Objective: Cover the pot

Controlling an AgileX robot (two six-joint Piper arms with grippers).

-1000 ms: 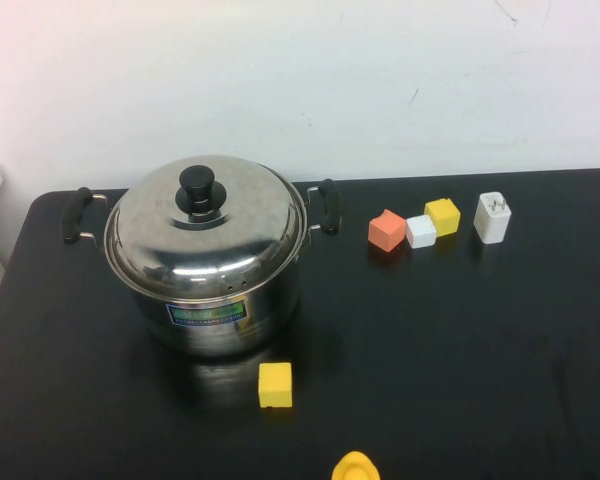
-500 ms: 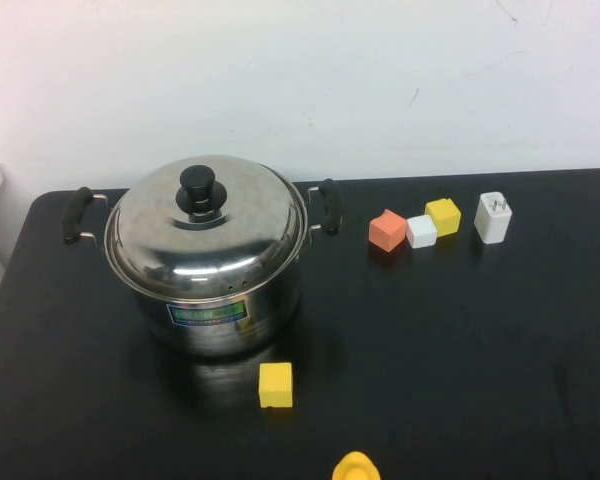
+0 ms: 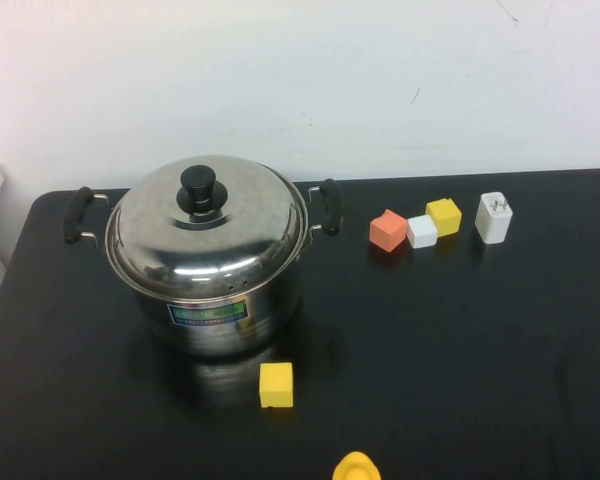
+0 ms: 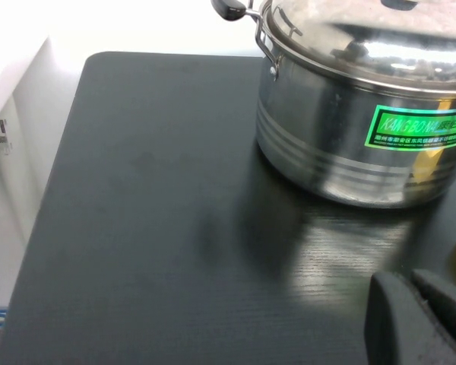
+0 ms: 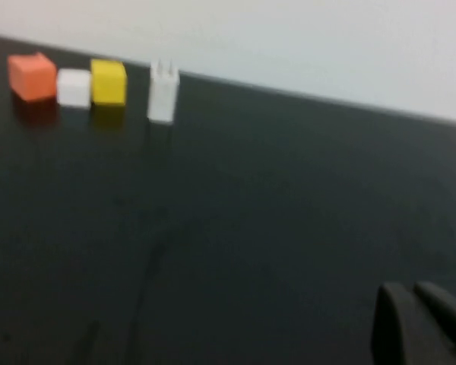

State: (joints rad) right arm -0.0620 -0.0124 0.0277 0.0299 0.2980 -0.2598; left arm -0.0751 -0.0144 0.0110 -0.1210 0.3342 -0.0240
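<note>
The pot (image 3: pixel 215 310), a large shiny steel stockpot with two black side handles and a blue-green label, stands at the table's left. A domed steel lid (image 3: pixel 205 225) with a black knob (image 3: pixel 200 188) sits on top of it. The pot also shows in the left wrist view (image 4: pixel 365 144). Neither arm shows in the high view. My left gripper (image 4: pixel 410 293) is shut and empty, well above the table in front of the pot and apart from it. My right gripper (image 5: pixel 410 296) is shut and empty over bare table, away from the blocks.
A yellow block (image 3: pixel 275 385) lies just in front of the pot. A yellow object (image 3: pixel 355 468) pokes in at the front edge. An orange block (image 3: pixel 387 230), a white block (image 3: pixel 421 231), a yellow block (image 3: pixel 442 216) and a white plug adapter (image 3: pixel 493 217) sit at the back right.
</note>
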